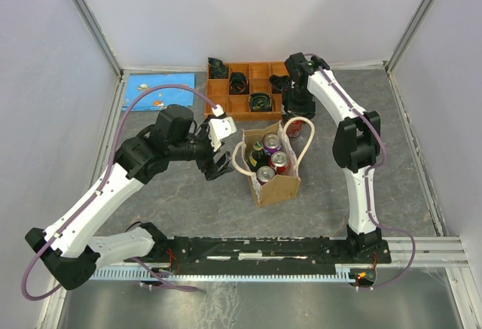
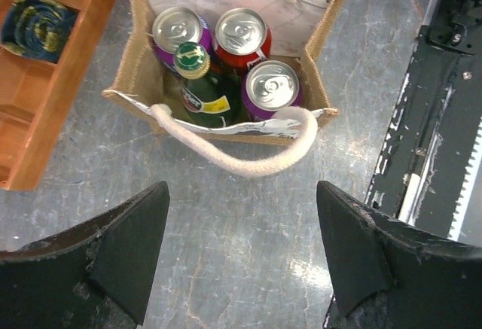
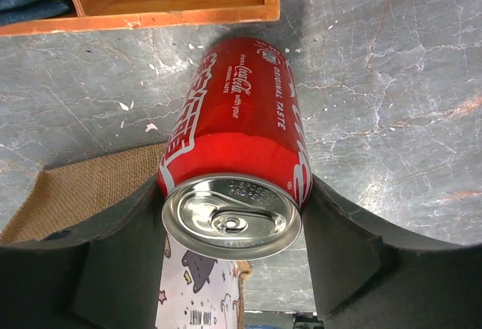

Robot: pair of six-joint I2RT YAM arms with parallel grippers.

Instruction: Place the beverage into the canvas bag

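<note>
Between the fingers of the right pincer (image 3: 230, 197): a red cola can (image 3: 241, 118), gripped.
Apparently the canvas bag (image 3: 83, 186) lies just beside it; left pincer (image 2: 241, 223) gapes empty, bag ahead.

One canvas bag (image 2: 139, 62) with two cream loop handles (image 2: 241, 162); in it three cans, namely two purple cans (image 2: 179, 31) and one red can (image 2: 241, 31), plus one green bottle (image 2: 197, 80); one further red cola can (image 3: 237, 133) brings the cans to four. One orange tray (image 1: 220, 105) with at least three dark coiled bundles (image 1: 260, 101); one blue sheet (image 1: 158, 90) on the one counter (image 1: 188, 201); two arms, each with one tool, the left tool (image 2: 241, 193) and the right tool (image 3: 233, 193).
</note>
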